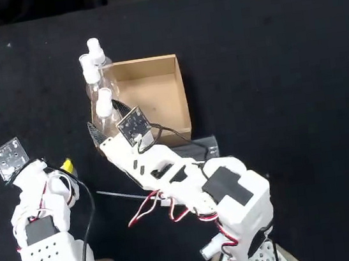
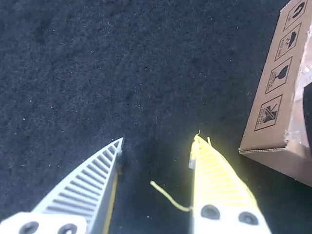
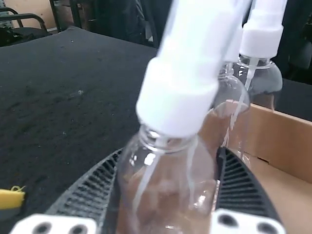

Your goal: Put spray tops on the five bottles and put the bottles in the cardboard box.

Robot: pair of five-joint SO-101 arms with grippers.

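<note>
The cardboard box point(image 1: 156, 91) lies open at the table's middle. Three clear bottles with white spray tops stand along its left wall: two at the far corner point(image 1: 92, 70) and one nearer point(image 1: 105, 110). They stand inside the wall. My right gripper point(image 1: 106, 128) is shut on the nearer bottle point(image 3: 165, 185), whose spray top point(image 3: 190, 83) leans over; the black fingers point(image 3: 239, 185) press its sides. The other two bottles point(image 3: 258, 68) rise behind, over the box point(image 3: 282, 141). My left gripper point(image 2: 158, 141) hangs open over bare black cloth left of the box point(image 2: 278, 97), seen low at the left point(image 1: 67, 167).
A dark grey block point(image 1: 202, 147) lies against the box's near side under the right arm. Square circuit boards point(image 1: 9, 158) sit on both wrists point(image 1: 134, 126). A thin rod point(image 1: 118, 194) lies between the arms. Black cloth stretches open to the right of the box.
</note>
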